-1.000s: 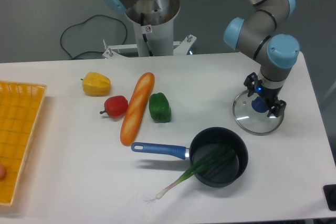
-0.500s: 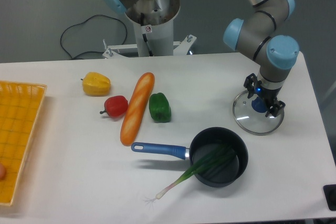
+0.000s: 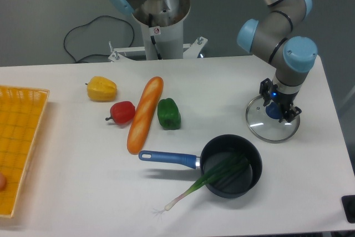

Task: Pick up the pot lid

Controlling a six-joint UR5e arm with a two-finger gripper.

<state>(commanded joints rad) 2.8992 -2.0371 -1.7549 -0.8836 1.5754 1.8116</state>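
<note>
One pot lid (image 3: 263,129) lay on the bench (image 3: 83,176) at three o'clock; the hand (image 3: 278,106) loomed above, fingers parted; grasp and lift remained.

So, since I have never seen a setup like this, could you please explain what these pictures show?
All the pictures come from one fixed camera looking down at a table. The machine is a robot arm, reaching in from the upper right. Its two-fingered claw is down at the blue knob of a clear pot lid. The fingers are close around the knob, but I can't tell whether they grip it yet.

Nearby is a dark pan with a blue handle; a long green onion lies partly in it. Further left are a green pepper, a long loaf, a red vegetable and a yellow one. A yellow-orange crate stands at the left edge.
</note>
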